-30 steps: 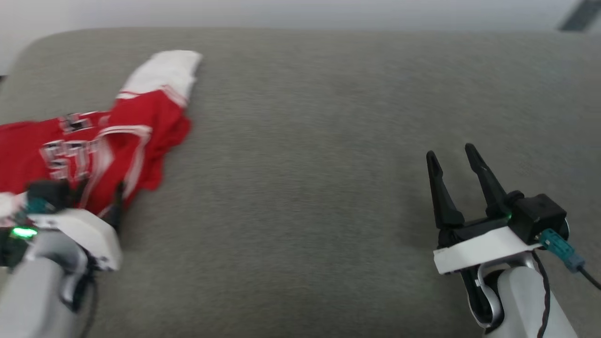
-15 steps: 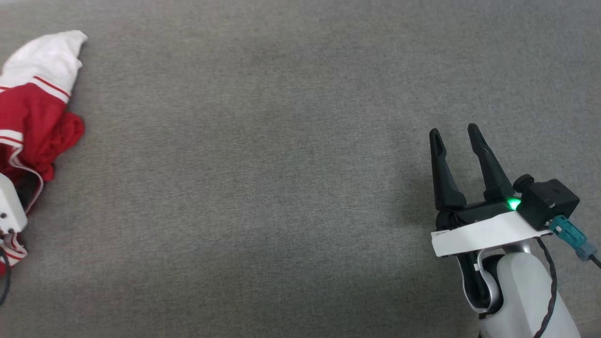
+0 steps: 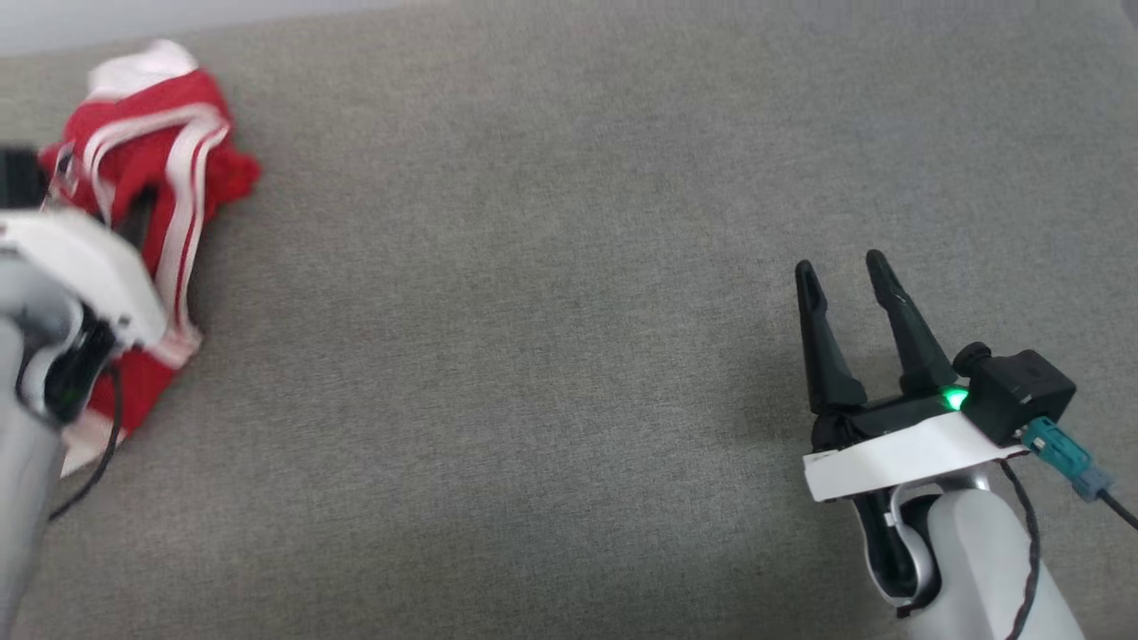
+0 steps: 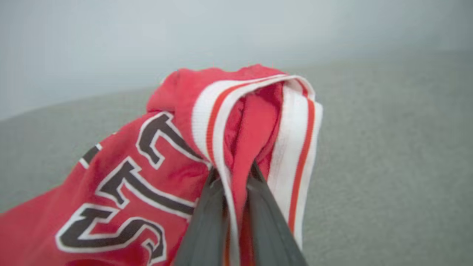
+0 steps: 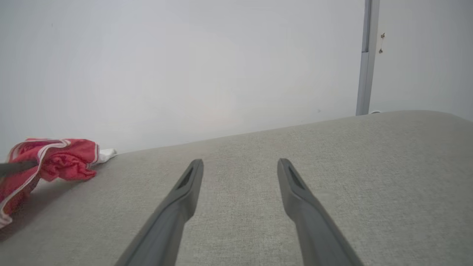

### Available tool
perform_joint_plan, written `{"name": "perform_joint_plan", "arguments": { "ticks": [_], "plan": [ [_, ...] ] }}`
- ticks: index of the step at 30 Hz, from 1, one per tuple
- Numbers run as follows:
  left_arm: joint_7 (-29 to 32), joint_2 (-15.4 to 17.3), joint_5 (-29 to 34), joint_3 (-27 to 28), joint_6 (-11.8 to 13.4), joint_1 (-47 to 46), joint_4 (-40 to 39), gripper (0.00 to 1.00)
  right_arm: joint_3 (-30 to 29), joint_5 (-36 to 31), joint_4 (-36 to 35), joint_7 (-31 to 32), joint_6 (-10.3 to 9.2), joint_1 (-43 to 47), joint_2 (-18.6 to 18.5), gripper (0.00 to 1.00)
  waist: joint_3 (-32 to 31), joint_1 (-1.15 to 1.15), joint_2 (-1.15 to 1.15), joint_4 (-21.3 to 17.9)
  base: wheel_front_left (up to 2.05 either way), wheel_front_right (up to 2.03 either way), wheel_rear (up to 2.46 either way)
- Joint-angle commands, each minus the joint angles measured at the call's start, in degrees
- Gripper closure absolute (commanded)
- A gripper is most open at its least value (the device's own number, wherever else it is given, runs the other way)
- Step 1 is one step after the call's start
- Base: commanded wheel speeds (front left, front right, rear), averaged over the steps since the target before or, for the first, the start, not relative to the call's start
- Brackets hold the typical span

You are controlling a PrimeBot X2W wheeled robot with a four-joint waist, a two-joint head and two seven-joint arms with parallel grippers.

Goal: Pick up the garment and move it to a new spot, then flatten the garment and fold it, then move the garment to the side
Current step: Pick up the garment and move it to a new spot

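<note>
Left gripper (image 4: 233,173) pinches the garment (image 4: 173,96) by its striped trim (image 4: 125,184); right gripper (image 3: 840,264) spread.

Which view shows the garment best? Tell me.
Left wrist view: the garment is close, lettering and trim clear, pinched by the left gripper. Head view shows it bunched, partly hidden; right wrist view, small, distant.

Bare room: white wall (image 5: 184,74), grey pad (image 3: 569,356)

Grey fabric surface (image 3: 533,356) meets a white wall (image 5: 184,74).
</note>
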Motion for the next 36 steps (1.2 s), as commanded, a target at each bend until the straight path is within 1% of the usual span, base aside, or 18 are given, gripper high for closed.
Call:
{"name": "perform_joint_plan", "arguments": {
  "ticks": [1,6,12,13,14,15,16,17,19,22,24,27,31,36],
  "plan": [
    [-0.99,-0.74,0.70,-2.14,0.11,-2.05,-1.38,1.00,0.72,0.64,0.14,-0.28,0.00,-0.11,0.14,0.00,-0.52,0.00,0.00,-0.54,0.00,0.00,0.00],
    [-1.17,-2.75,1.47,-10.56,0.10,-8.44,-5.71,1.00,0.88,2.08,-0.24,-0.28,0.00,-1.10,0.08,0.00,0.46,0.00,0.00,-2.91,0.00,0.00,0.00],
    [0.06,-7.54,0.44,-23.20,0.10,-15.13,-10.22,1.00,0.28,4.96,-0.45,-0.28,0.00,-2.03,0.08,0.00,2.55,0.00,0.00,-7.27,0.00,0.00,0.00],
    [0.06,-7.54,0.44,-23.20,0.10,-15.13,-10.22,1.00,0.28,4.96,-0.45,-0.28,0.00,-2.03,0.08,0.00,2.55,0.00,0.00,-7.27,0.00,0.00,0.00],
    [-0.49,-9.83,-0.06,-27.41,0.10,-17.09,-11.07,1.00,0.45,6.10,-0.48,-0.28,0.00,-2.54,0.11,0.00,3.30,0.00,0.00,-8.91,0.00,0.00,0.00],
    [-0.82,-10.79,-0.51,-29.62,0.10,-17.77,-11.51,1.00,0.62,6.71,-0.59,-0.28,0.00,-2.81,0.09,0.00,3.62,0.00,0.00,-9.77,0.00,0.00,0.00],
    [-0.82,-10.79,-0.51,-29.62,0.10,-17.77,-11.51,1.00,0.62,6.71,-0.59,-0.28,0.00,-2.81,0.09,0.00,3.62,0.00,0.00,-9.77,0.00,0.00,0.00],
    [-1.11,-11.61,-1.16,-32.26,0.10,-18.38,-12.22,1.00,0.76,7.29,-0.66,-0.28,0.00,-2.99,0.08,0.00,3.95,0.00,0.00,-10.66,0.00,0.00,0.00],
    [-1.70,-12.48,-4.39,-38.14,0.10,-19.43,-14.51,1.00,1.05,8.70,-0.76,-0.29,0.00,-3.31,0.09,0.00,4.78,0.00,0.00,-12.59,0.00,0.00,0.00],
    [-2.82,-10.66,-8.85,-45.68,0.14,-20.56,-17.94,1.00,1.09,10.52,-0.53,-0.29,0.00,-3.38,0.07,0.00,5.46,0.00,0.00,-15.42,0.00,0.00,0.00],
    [-2.30,-8.83,-10.92,-48.68,0.14,-20.58,-20.55,1.00,0.68,11.53,-0.29,-0.29,0.00,-2.84,0.09,0.00,5.81,0.00,0.00,-16.73,0.00,0.00,0.00],
    [0.52,-5.39,-11.64,-49.91,0.13,-18.46,-23.56,1.00,0.44,12.52,0.15,-0.28,0.00,-2.16,0.10,0.00,6.31,0.00,0.00,-18.18,0.00,0.00,0.00],
    [6.55,-2.36,-8.87,-49.87,0.12,-14.59,-25.98,1.00,0.55,13.13,0.28,-0.29,0.00,-1.92,0.10,0.00,6.51,0.00,0.00,-19.24,0.00,0.00,0.00],
    [10.92,-0.44,-8.56,-50.14,0.12,-10.66,-25.47,1.00,0.87,13.54,0.44,-0.29,0.00,-2.26,0.09,0.00,6.67,0.00,0.00,-20.13,0.00,0.00,0.00]
  ]
}}
